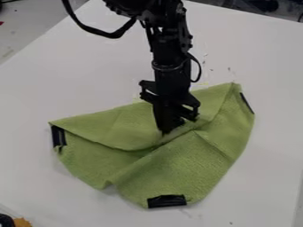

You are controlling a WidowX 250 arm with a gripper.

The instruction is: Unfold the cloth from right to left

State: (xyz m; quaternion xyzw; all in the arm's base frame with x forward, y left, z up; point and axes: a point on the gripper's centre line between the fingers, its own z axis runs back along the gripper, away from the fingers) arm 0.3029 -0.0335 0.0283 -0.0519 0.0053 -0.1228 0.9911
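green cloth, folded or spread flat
Partly folded: the green cloth has an upper flap lying over it, and creases run near the gripper.

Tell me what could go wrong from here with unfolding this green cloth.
The pincer is down at the middle of the green cloth, where folds run together, so it might catch more than one layer and drag the whole cloth instead of opening it. The cloth also puckers to the left of the black patch on its near edge, and a pull could deepen that crease.
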